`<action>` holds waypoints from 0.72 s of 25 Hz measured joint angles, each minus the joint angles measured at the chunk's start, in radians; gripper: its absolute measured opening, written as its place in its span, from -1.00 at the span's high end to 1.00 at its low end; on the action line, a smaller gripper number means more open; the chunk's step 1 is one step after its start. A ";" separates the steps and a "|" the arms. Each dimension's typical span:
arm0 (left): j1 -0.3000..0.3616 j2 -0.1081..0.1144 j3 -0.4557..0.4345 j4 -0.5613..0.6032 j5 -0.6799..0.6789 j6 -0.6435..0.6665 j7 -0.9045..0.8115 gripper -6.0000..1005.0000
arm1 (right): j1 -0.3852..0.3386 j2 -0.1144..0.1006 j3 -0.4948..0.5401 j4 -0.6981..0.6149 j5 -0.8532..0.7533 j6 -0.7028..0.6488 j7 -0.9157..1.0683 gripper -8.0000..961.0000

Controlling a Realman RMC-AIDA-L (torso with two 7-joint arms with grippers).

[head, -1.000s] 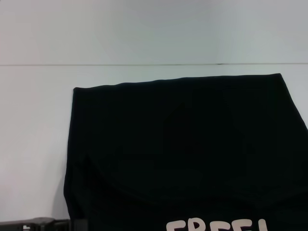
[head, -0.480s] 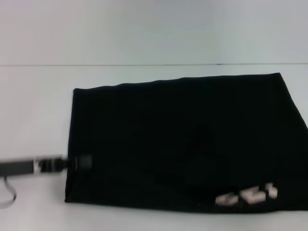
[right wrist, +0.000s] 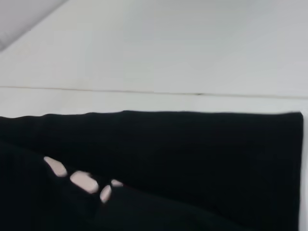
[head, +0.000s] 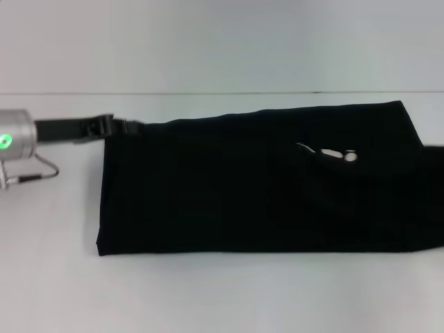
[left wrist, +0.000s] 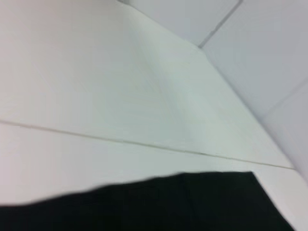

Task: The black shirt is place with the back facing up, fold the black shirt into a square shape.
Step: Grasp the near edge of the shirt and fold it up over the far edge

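Left gripper (head: 114, 125) sits at the far left corner of the black shirt (head: 257, 187), pinching the dark cloth. The shirt lies folded on the white table (head: 208, 298), a scrap of white lettering (head: 333, 154) peeking from a fold, its right edge cut off. The right gripper is out of sight.

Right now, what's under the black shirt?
The black shirt lies folded on the white table, which shows around much of it. A bit of white lettering peeks from a fold. The left gripper is at its far left corner. Anything beneath is covered.
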 joint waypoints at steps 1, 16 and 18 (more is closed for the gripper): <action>-0.012 0.000 0.016 -0.008 0.000 -0.042 -0.004 0.88 | 0.019 0.000 -0.019 0.011 0.000 0.029 0.013 0.87; -0.079 -0.009 0.073 -0.049 -0.003 -0.379 -0.015 0.86 | 0.260 -0.003 -0.188 0.185 0.002 0.468 0.087 0.87; -0.083 -0.013 0.074 -0.056 -0.003 -0.414 -0.013 0.86 | 0.278 0.002 -0.207 0.212 0.002 0.528 0.085 0.87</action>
